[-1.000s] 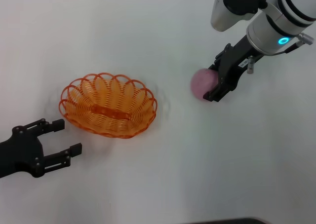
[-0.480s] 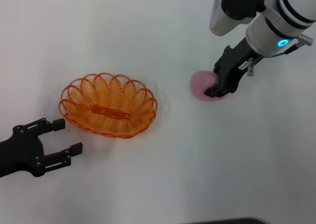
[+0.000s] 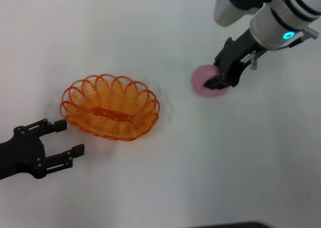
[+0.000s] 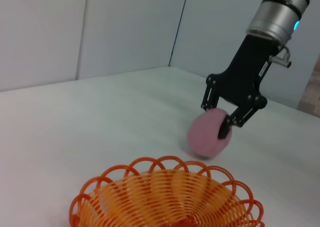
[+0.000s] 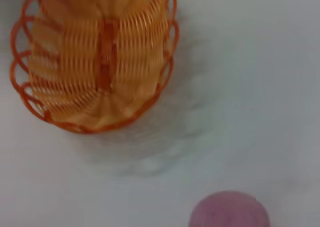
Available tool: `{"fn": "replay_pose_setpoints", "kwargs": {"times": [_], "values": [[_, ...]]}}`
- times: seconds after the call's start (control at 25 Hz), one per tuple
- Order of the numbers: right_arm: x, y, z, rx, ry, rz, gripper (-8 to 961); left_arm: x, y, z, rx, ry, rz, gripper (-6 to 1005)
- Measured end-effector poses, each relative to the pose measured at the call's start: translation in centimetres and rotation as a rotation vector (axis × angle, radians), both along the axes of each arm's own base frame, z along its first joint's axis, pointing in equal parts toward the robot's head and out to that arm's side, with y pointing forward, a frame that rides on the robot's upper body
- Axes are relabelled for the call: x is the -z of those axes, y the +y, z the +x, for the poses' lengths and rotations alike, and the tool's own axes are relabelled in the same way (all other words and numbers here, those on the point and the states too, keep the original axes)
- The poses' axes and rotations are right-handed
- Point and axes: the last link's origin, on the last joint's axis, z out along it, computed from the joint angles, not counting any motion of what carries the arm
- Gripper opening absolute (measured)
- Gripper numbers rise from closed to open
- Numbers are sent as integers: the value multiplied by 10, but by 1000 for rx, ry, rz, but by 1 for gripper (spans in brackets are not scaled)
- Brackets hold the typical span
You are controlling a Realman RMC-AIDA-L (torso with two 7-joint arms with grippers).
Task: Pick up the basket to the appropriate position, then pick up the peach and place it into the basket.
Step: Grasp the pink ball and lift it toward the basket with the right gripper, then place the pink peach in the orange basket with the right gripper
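Note:
The orange basket (image 3: 109, 107) sits on the white table left of centre, empty; it also shows in the left wrist view (image 4: 165, 197) and the right wrist view (image 5: 100, 52). The pink peach (image 3: 201, 80) is to its right, held between the black fingers of my right gripper (image 3: 218, 82). In the left wrist view the right gripper (image 4: 215, 119) clasps the peach (image 4: 202, 137) just above its shadow on the table. The peach also shows in the right wrist view (image 5: 229, 211). My left gripper (image 3: 70, 138) is open and empty, near the basket's near-left side.
The white table (image 3: 165, 178) stretches all around the basket and the peach. A pale wall (image 4: 125, 27) stands behind the table in the left wrist view.
My right gripper has come over the peach and closed around it. The peach has shifted slightly up and left with it. The left arm and basket have not moved.

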Motion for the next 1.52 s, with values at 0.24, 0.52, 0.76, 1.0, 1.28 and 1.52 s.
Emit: {"fn": "replay_pose_setpoints", "kwargs": {"times": [0.24,0.52,0.76,1.0,1.28,1.52], "values": [[-16,0,-21,-47,94,31,308,1,2,1,-5,-10,5,782],[-25,-4,-37,-82,172,31,250,1,4,2,-1,-13,6,782],[-20,-6,-39,-92,184,16,217,2,5,3,3,-17,4,782],[-3,-16,-53,-131,210,-58,204,2,6,4,2,-21,4,782],[17,-27,-73,-195,222,-139,204,2,7,5,4,-25,9,782],[33,-30,-86,-244,235,-153,205,2,5,4,1,-32,12,782]]}}
